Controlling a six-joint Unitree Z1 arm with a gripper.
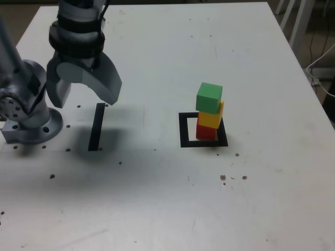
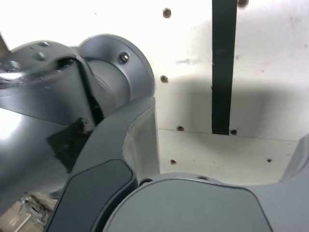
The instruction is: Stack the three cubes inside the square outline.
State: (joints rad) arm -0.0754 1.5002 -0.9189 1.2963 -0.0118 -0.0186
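Stack of three stands in the square; the work looks finished.

Exterior view: the red cube (image 1: 205, 132) sits inside the square outline (image 1: 184, 130) toward the counter's right edge, the yellow cube (image 1: 211, 116) on it and the green cube (image 1: 209, 97) on top, each a little skewed from the one below, so the tower leans slightly yet stands. The tool (image 1: 86, 94) hangs released, jaws spread and empty, well apart from the stack, above the black strip (image 1: 96, 127) near the arm's base (image 1: 31, 123) at the counter's left edge. Wrist view: only the strip (image 2: 223, 67), bare counter (image 2: 270, 43) and the arm's own body show; no cube appears. Nothing seems left to place.
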